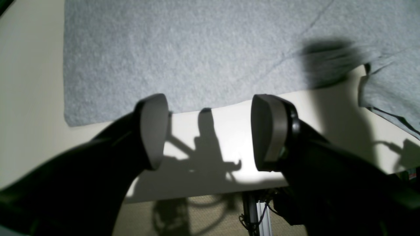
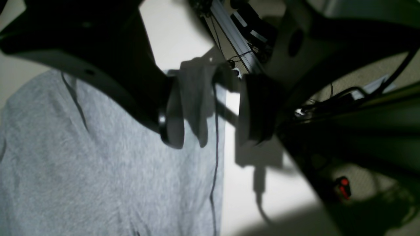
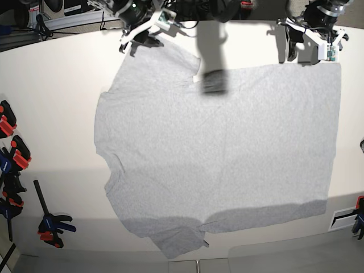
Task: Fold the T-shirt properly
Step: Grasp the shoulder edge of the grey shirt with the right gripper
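My left gripper (image 1: 208, 132) hangs with its pads wide apart and nothing between them, just off the hem corner of the T-shirt (image 3: 222, 153), which I judge is the corner to pinch first. My right gripper (image 2: 210, 111) is spread too, straddling the sleeve edge without clamping it as far as I can see. The shirt lies flat, plain side up, across the white table (image 3: 57, 91), collar toward the clamps (image 3: 17, 165) at the side. No fold is made yet.
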